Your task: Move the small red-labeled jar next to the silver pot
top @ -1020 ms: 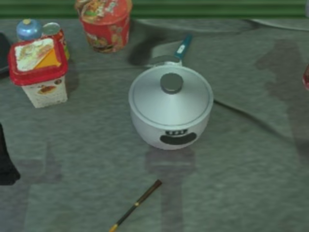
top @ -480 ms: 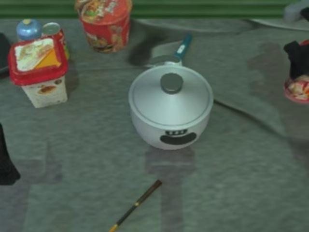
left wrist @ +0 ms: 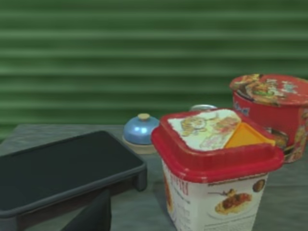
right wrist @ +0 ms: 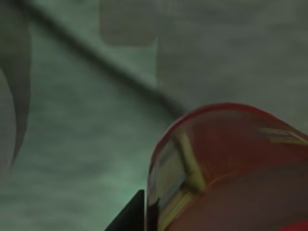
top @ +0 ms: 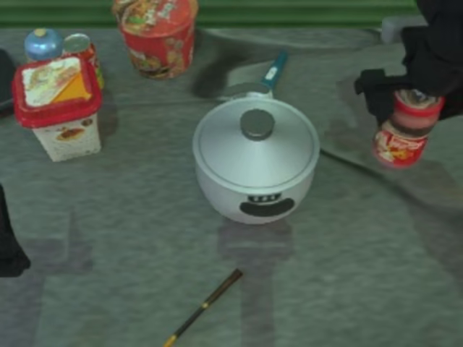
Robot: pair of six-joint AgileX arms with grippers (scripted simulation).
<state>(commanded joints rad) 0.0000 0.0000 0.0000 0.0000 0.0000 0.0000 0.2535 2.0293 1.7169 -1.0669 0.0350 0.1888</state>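
The silver pot (top: pixel 255 155) stands at the table's middle, lid on, its teal-tipped handle pointing to the far side. To its right the small red-labeled jar (top: pixel 400 141) hangs tilted above the cloth, apart from the pot. My right gripper (top: pixel 418 92) is shut on the jar's upper part. In the right wrist view the jar (right wrist: pixel 231 163) fills the lower corner, with one dark finger (right wrist: pixel 132 214) against its side. My left arm (top: pixel 7 242) is parked at the table's left edge.
A large red noodle cup (top: pixel 155 32) stands at the back. A square white tub with a red lid (top: pixel 56 101), a blue bell (top: pixel 41 42) and a can (top: pixel 81 47) cluster at the back left. A chopstick (top: pixel 206 303) lies in front of the pot.
My right arm has come in from the right edge, carrying the jar leftward toward the pot. The left arm and the other objects have not moved.
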